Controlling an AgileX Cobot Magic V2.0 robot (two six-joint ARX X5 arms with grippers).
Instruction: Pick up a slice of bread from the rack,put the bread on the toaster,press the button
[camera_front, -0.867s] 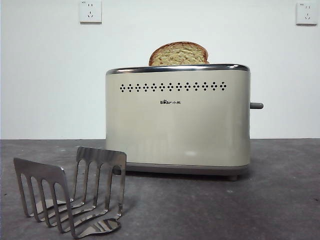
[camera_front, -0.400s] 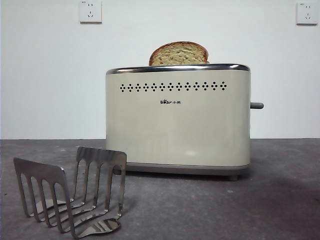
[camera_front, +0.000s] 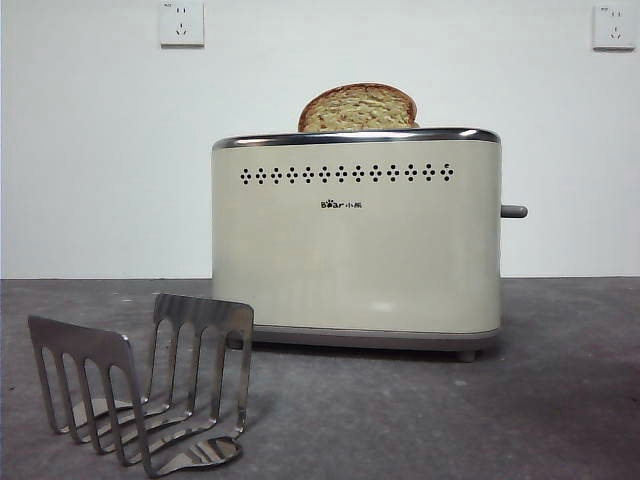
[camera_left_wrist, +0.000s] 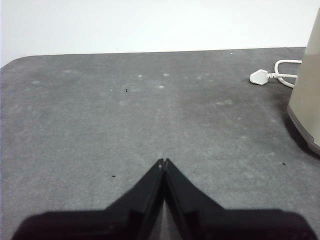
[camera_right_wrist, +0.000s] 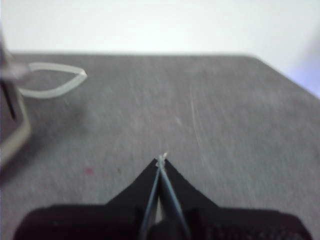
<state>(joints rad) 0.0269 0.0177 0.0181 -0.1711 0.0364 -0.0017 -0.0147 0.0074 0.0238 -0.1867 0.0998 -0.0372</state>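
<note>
Bread is seen standing upright in the top slot of the toaster (camera_front: 355, 240): the slice of bread (camera_front: 357, 108) shows only its rounded, dark-crusted upper part above the chrome rim, nearer the middle of the slot than either end. The toaster stands on the grey desk (camera_front: 450, 420), set back toward the far edge by the white wall, with its dotted row and "Bear" logo turned to the front view. The button (camera_front: 513, 211), a small grey lever, juts sideways from the narrow end of the toaster and is seen at a raised position, about a third of the way down the side. The rack (camera_front: 145, 395), shiny steel with slotted upright dividers, is placed at the near edge of the desk, in front of the toaster's other end, and no slice is held in it. Two white wall sockets (camera_front: 181, 22) are mounted high on the wall.

Neither gripper is seen in the front view, so both are kept well apart from the bread. The left gripper (camera_left_wrist: 163, 161) is held low over bare desk with its jaws pressed together, nothing between them; the toaster's corner (camera_left_wrist: 306, 90) and a white plug (camera_left_wrist: 260, 76) with its cord are seen near it. The right gripper (camera_right_wrist: 162, 159) is likewise closed on nothing, above bare desk, with a loop of white cord (camera_right_wrist: 52, 80) nearby in a blurred picture.
</note>
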